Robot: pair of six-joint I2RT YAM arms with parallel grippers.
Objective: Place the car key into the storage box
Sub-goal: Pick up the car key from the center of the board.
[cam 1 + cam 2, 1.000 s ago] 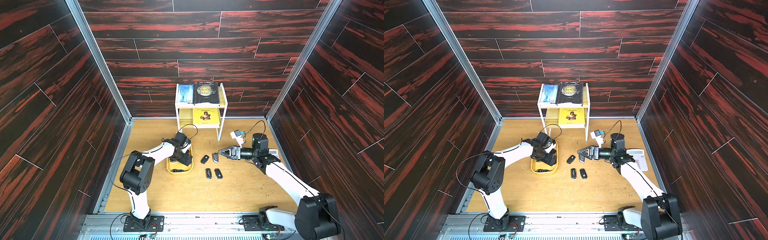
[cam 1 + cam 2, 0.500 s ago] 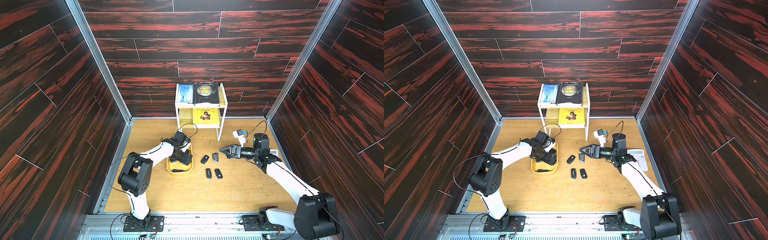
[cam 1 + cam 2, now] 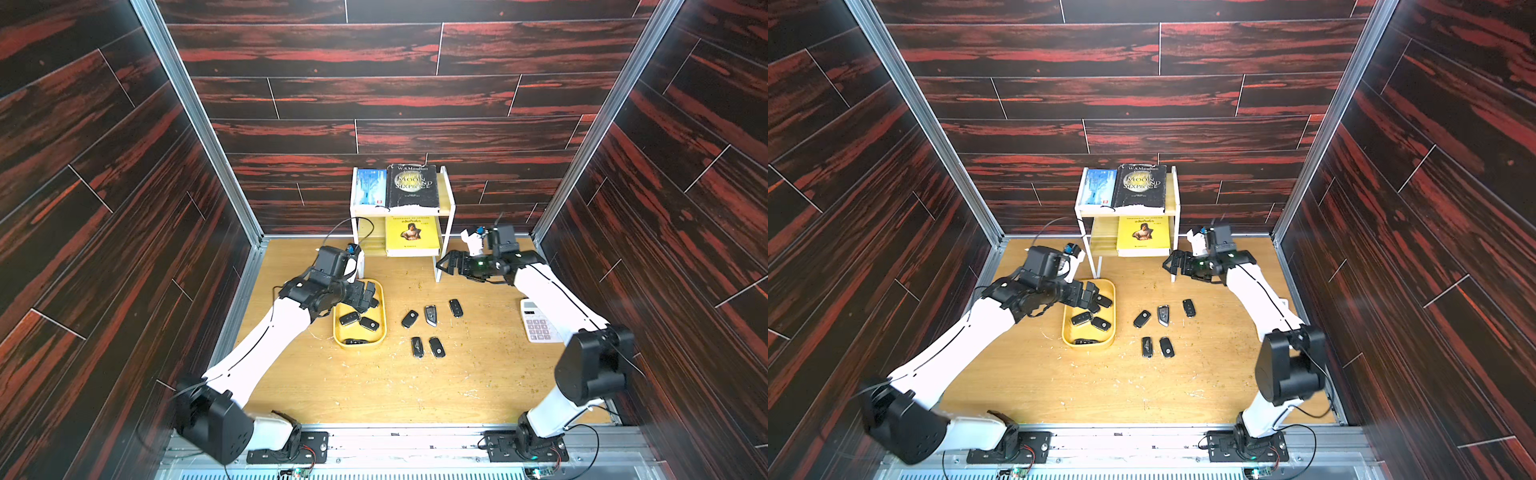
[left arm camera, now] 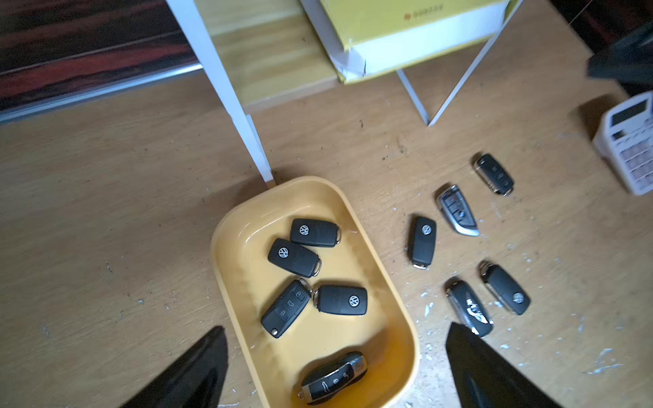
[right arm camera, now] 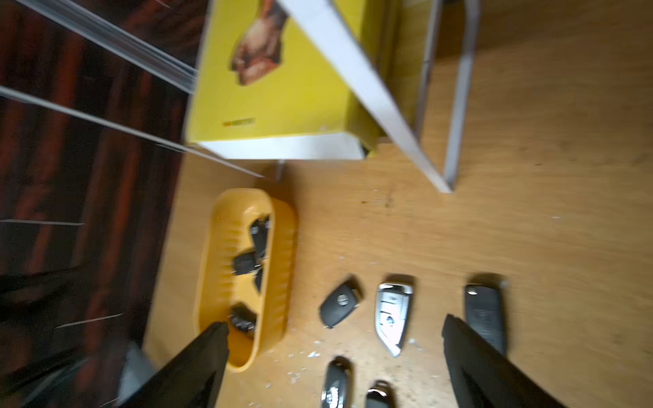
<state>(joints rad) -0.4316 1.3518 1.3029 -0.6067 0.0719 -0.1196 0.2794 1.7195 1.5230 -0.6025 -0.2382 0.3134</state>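
Car keys (image 4: pixel 341 300) lie in the storage box (image 4: pixel 226 226): you can count five in the left wrist view, all flat on its yellow floor. Five loose keys (image 3: pixel 430 315) rest on the table (image 3: pixel 374 395) just beside the box, on the right arm's side. Three sit in a row nearer the shelf (image 3: pixel 399 212) and two nearer the arm bases.

Your left gripper (image 3: pixel 368 298) hangs above the box with its jaws spread wide and nothing between them. Your right gripper (image 3: pixel 448 266) is raised near the front leg of the white shelf, well apart from the box. Its jaws are just as wide and hold nothing.

The right wrist view is smeared, so the dark shapes it shows inside the box are probably those same keys, but you cannot count them there. A yellow book (image 3: pixel 411 235) lies on the shelf's lower tier. A white calculator (image 3: pixel 536 322) lies on the table beside the right arm.
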